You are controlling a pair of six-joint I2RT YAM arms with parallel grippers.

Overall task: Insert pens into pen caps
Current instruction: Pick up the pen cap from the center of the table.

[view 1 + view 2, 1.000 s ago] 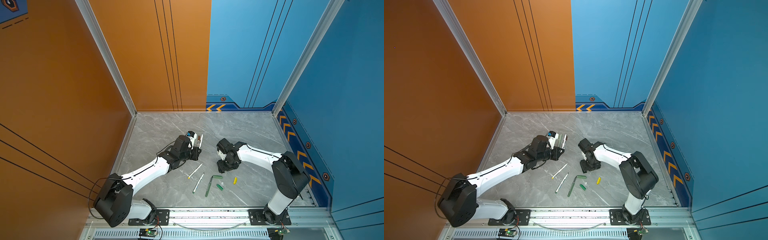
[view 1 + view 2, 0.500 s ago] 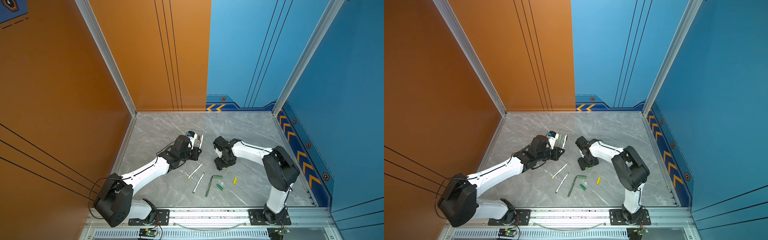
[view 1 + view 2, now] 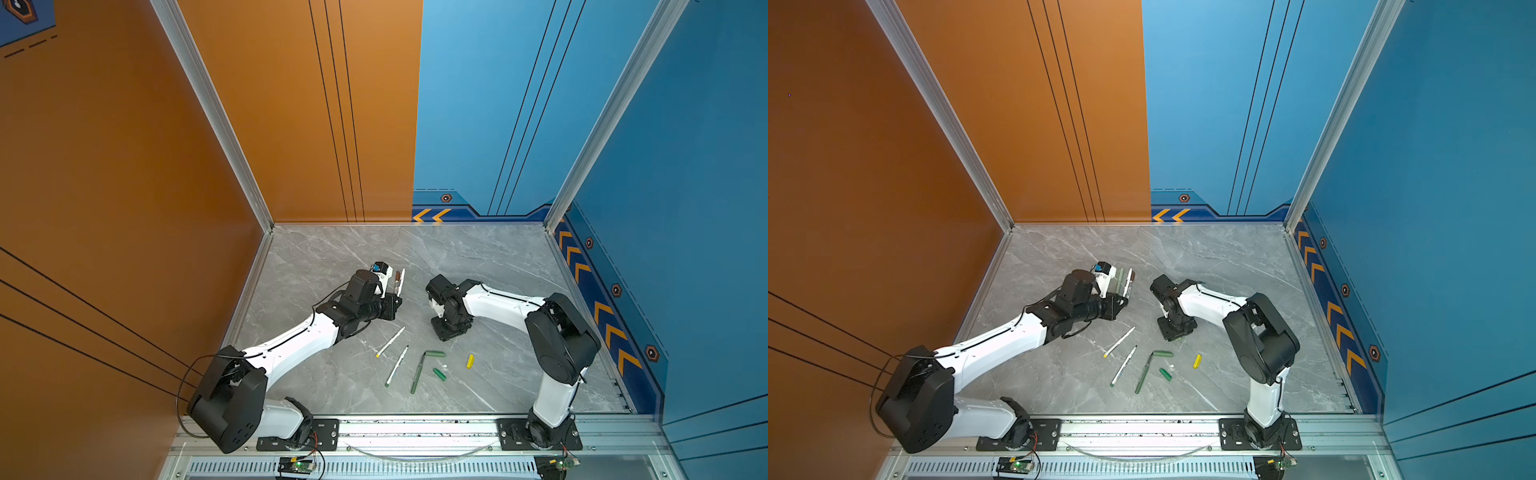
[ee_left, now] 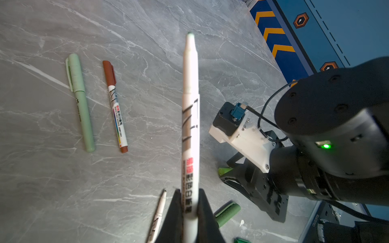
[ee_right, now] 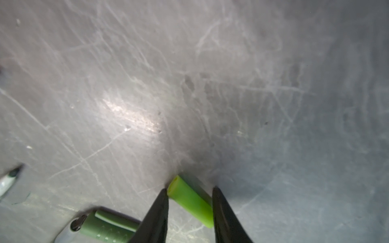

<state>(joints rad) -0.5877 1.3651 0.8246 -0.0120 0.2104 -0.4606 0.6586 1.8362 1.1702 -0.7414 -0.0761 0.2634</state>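
Observation:
My left gripper [image 4: 190, 195] is shut on a white-barrelled pen [image 4: 190, 109] with a pale green tip, held above the table and pointing away from the wrist. My right gripper [image 5: 189, 190] points down at the table, its black body [image 3: 451, 328] right of the left one. Its two fingers touch opposite ends of a bright green pen cap [image 5: 190, 202] lying slantwise between them. On the table in front lie a yellow-ended pen [image 3: 390, 341], a dark-green-ended pen [image 3: 397, 365], an all dark green pen [image 3: 417, 374], a green cap [image 3: 434, 354], a dark green cap [image 3: 439, 374] and a yellow cap [image 3: 469, 360].
A sage-green pen [image 4: 81, 101] and a brown-ended pen [image 4: 115, 105], both capped, lie side by side beyond the left gripper. The orange wall [image 3: 124, 208] bounds the left side, the blue wall [image 3: 685, 249] the right. The marble table [image 3: 478, 257] stretches back.
The right gripper's jaws have narrowed onto the bright green cap, and the right arm's elbow has swung inward. The left arm and its pen have not moved.

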